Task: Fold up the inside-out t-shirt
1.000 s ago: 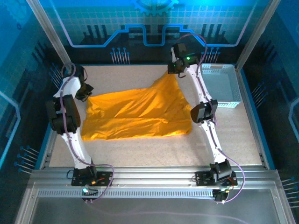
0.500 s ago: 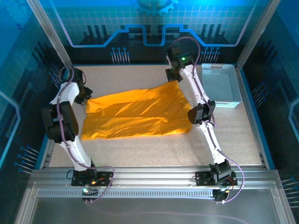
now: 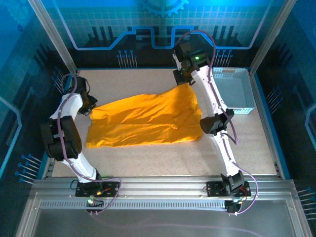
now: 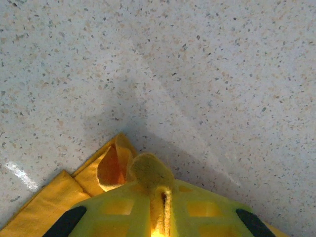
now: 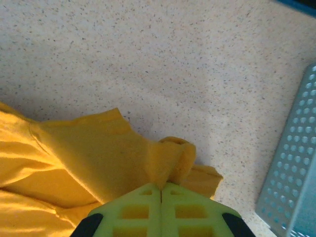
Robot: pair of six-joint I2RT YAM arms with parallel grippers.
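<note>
T-shirt (image 3: 143,121) spread mid-table (image 3: 158,158), wrinkled, far corners in grippers. Left gripper (image 3: 90,104) pinching far-left corner, wad of cloth wedged between jaws. Right gripper (image 3: 183,79) clamped tight on far-right corner, near basket (image 3: 232,91). Step, likely: tension far edge, then carry it toward near edge. Do well: move both arms together, equal height, edge taut, no jerks. Pinched part, hem or sleeve, hard to tell.

The orange-yellow t-shirt (image 3: 145,118) lies spread, wrinkled, on the speckled table, far corners lifted.
</note>
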